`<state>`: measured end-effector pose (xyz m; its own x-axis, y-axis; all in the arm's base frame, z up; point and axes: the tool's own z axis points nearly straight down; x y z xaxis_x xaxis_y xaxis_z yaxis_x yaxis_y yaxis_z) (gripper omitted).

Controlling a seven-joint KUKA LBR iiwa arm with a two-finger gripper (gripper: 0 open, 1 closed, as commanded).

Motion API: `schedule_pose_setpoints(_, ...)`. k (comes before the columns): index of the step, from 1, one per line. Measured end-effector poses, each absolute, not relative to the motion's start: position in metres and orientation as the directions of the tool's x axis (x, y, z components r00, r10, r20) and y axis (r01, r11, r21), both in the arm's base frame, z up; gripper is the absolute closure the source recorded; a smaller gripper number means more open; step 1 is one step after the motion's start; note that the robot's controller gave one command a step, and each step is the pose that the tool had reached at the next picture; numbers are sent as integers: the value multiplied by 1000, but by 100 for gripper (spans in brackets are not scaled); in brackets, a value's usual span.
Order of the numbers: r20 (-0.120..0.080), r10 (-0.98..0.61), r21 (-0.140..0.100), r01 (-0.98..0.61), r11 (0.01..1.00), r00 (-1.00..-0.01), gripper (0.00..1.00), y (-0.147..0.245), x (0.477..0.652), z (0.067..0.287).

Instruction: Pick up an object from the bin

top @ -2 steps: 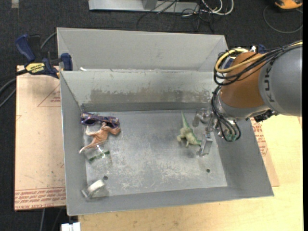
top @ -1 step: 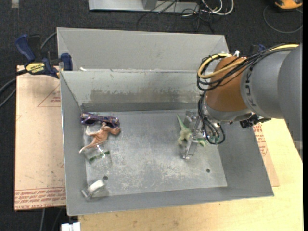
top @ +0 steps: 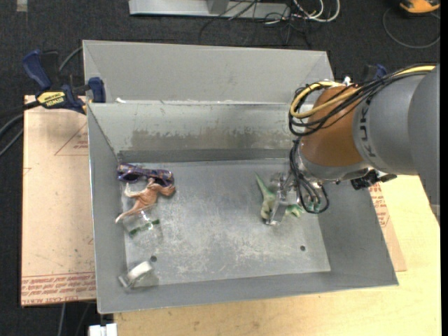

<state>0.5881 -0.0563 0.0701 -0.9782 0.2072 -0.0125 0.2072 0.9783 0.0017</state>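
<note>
Apparently light, stiff green-and-white plastic piece [top: 270,203], right of bin [top: 210,247]; best pinched mid-body; cannot tell state of jaws.

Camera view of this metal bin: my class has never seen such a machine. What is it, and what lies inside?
The camera looks down, slightly sideways, into a grey metal bin. A robot arm reaches in from the right; its gripper is low over small green pieces on the bin's right side. On the left lie a purple patterned strip, a tan toy animal, a clear plastic scrap and, nearer the front, a small pale thing. Whether the gripper holds anything cannot be told.
</note>
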Motion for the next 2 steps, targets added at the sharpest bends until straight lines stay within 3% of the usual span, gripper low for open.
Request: schedule_pose_setpoints(2, -9, 207, 1, 207, 978, -978, 100, -56, 587, 73)
